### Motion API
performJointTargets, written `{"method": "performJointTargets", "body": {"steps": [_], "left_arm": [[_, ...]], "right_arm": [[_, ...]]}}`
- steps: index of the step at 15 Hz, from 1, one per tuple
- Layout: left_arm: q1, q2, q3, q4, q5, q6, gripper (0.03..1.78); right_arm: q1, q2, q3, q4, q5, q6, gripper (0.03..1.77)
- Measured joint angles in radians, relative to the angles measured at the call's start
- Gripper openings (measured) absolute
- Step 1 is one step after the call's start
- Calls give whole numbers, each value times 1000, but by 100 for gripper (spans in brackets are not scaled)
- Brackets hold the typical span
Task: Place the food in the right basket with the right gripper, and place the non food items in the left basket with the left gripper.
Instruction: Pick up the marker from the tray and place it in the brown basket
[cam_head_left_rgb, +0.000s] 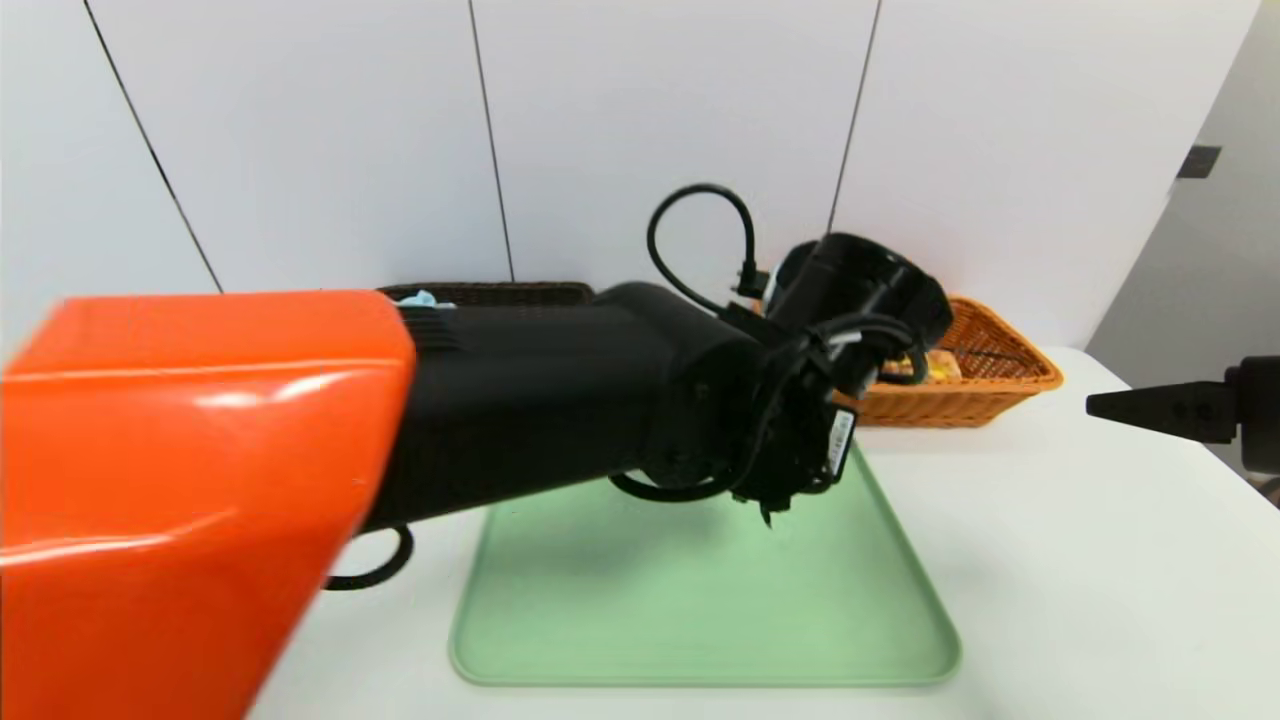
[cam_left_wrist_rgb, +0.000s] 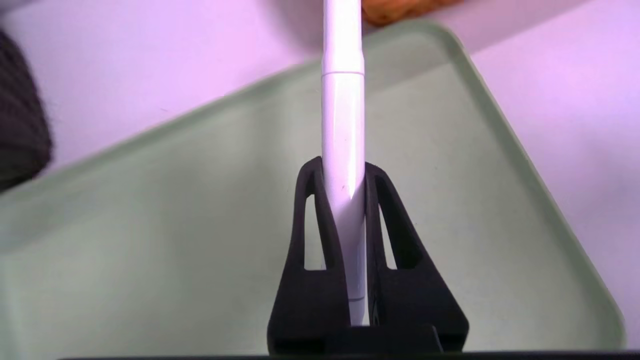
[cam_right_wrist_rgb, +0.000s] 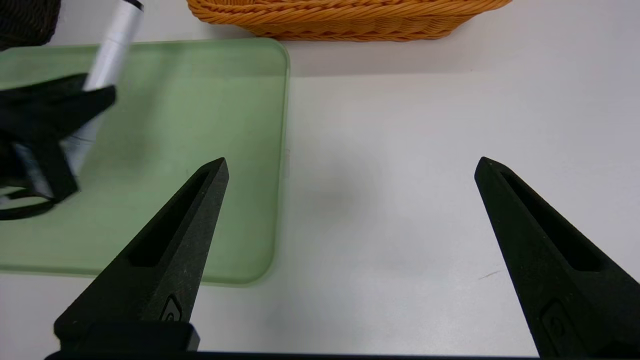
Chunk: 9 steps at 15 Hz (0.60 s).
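Surface: white table (cam_head_left_rgb: 1060, 560), green tray (cam_head_left_rgb: 700, 610) laid on it.
Left gripper (cam_left_wrist_rgb: 344, 172): clamped on the white marker pen (cam_left_wrist_rgb: 343, 115), held above the tray.
Right gripper (cam_right_wrist_rgb: 350, 167): spread wide, nothing held, over bare table.
Far: orange basket (cam_head_left_rgb: 990, 385); dark basket (cam_head_left_rgb: 500, 293).

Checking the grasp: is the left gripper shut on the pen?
Shut: left gripper fingers clamp the slim white marker pen.

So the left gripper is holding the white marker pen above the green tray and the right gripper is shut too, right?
Not quite. The right gripper is open, its fingers spread wide over the table in the right wrist view. The left gripper does hold the white marker pen above the green tray.
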Motion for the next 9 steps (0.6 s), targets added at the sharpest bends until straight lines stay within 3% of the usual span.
{"method": "performJointTargets", "body": {"steps": [4,9], "left_arm": [[79,-164,0,77,1,70,16],[310,-261,0,113,-27,144,16]], "right_arm": [[0,0,0,0,0,-2,170],[0,4,1,1,3,-4,170]]}}
